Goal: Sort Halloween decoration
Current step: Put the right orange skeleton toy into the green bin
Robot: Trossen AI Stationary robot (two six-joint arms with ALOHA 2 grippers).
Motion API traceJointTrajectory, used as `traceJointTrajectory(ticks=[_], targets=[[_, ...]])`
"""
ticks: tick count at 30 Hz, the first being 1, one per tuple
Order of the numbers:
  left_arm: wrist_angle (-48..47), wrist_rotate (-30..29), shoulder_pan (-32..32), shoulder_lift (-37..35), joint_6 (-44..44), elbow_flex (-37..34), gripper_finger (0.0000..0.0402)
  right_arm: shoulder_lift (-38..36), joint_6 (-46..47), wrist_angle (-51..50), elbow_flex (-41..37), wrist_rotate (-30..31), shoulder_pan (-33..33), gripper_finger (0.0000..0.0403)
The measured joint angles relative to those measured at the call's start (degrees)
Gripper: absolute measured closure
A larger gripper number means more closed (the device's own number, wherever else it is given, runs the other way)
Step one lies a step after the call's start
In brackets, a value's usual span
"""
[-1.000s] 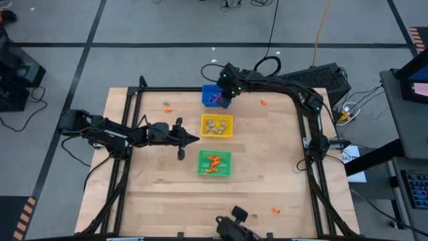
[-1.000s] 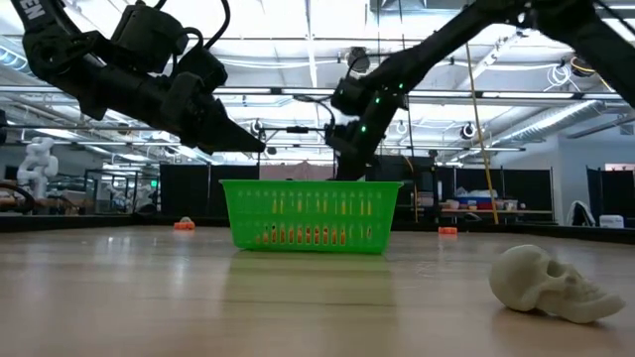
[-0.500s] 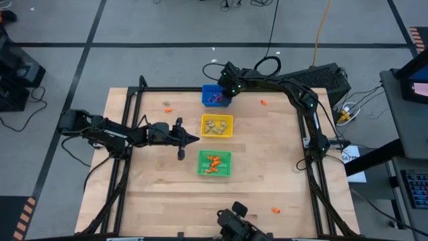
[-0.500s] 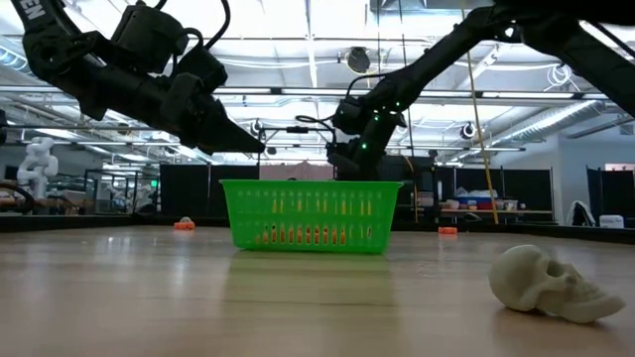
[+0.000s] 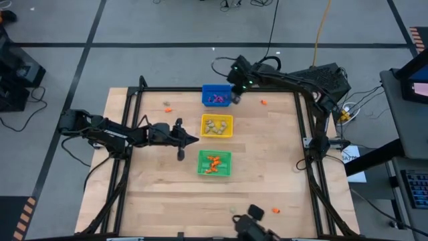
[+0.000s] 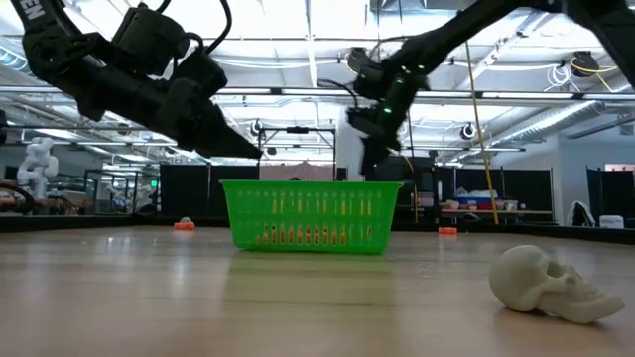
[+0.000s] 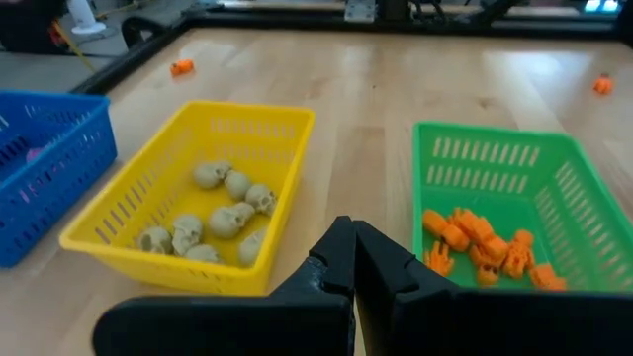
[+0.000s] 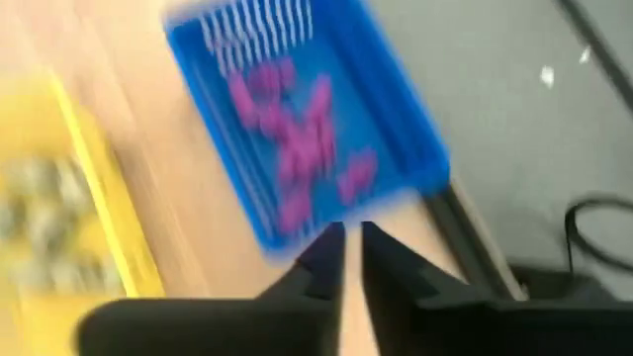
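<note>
Nearest loose piece of the Halloween decoration: an orange trinket (image 5: 263, 102), alone on the bare desk (image 5: 267, 167) close to the far edge, between the blue bin (image 5: 208, 88) and the far right corner. Too small to give a long axis or a facing; best treated as a dot, open to a grip from any side.

Just beside it, toward the blue bin along that same far edge: the right tool (image 5: 235, 100), hanging by the bin's right-hand wall, fingers all but closed on a thin slit, nothing seen between them. Trinket well apart from the left tool (image 5: 192, 139), so judged the right arm's pick: a short travel toward the right edge, then an opening and a drop.

Farther out, sorted pieces: purple trinkets (image 5: 216, 99) in the blue bin, pale skulls (image 7: 223, 213) in the yellow bin (image 5: 203, 126), orange ones (image 7: 475, 242) in the green bin (image 5: 199, 164). Three bins in one row from the far edge toward the near edge.

Other strays: a second orange trinket (image 5: 168, 108) near the far edge on the left of the blue bin, a third orange trinket (image 5: 275, 211) near the near edge, and a loose pale skull (image 6: 551, 283) on its side close to the near edge.

Left tool over the middle of the desk, beside the gap between yellow and green bins, pinched closed and empty.
</note>
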Motion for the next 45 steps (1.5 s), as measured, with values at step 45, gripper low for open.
traceJointTrajectory(ticks=[45], targets=[[-0.09, 0.0, -0.2, 0.0, -1.47, -0.02, 0.0401, -8.47, 0.13, 18.36, -36.5, 1.83, -17.87, 0.039]])
